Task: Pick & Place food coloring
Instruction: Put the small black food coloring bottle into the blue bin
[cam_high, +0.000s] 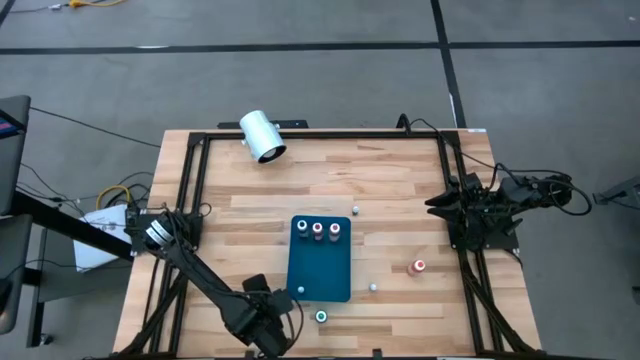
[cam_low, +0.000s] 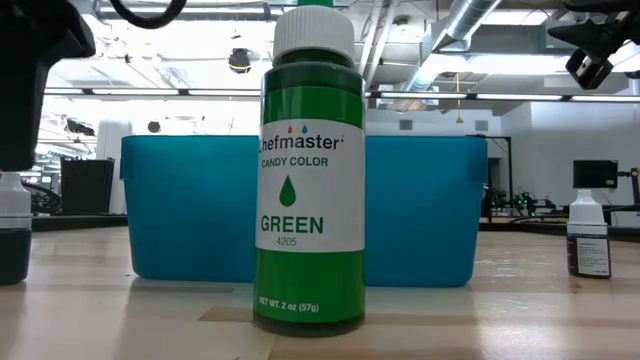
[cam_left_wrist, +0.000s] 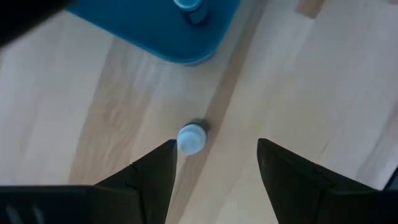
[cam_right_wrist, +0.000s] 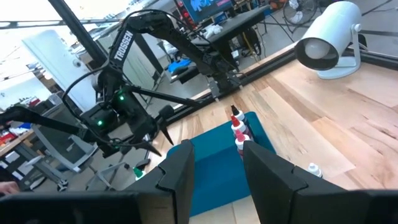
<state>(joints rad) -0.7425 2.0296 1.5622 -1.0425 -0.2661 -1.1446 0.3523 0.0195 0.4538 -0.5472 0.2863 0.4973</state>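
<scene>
A dark blue bin stands mid-table. Three food coloring bottles (cam_high: 318, 229) stand in a row at its far end, and one (cam_high: 301, 291) stands at its near left corner. A green bottle with a white cap (cam_high: 321, 317) (cam_low: 310, 170) stands upright on the wood just near of the bin. Others stand on the wood at the right: a red-topped one (cam_high: 419, 266) and two tiny pale ones (cam_high: 373, 287) (cam_high: 356, 210). My left gripper (cam_high: 283, 322) (cam_left_wrist: 216, 152) hangs open, pointing down, over another white-capped bottle (cam_left_wrist: 191, 138), which stands just past one fingertip. My right gripper (cam_right_wrist: 214, 168) waits mostly closed at the right edge.
A big white cylinder (cam_high: 262, 136) lies at the far edge. Black frame rails (cam_high: 200, 180) run along the table's left, right and far sides. Bare wood lies between the mat and the right arm (cam_high: 480, 212).
</scene>
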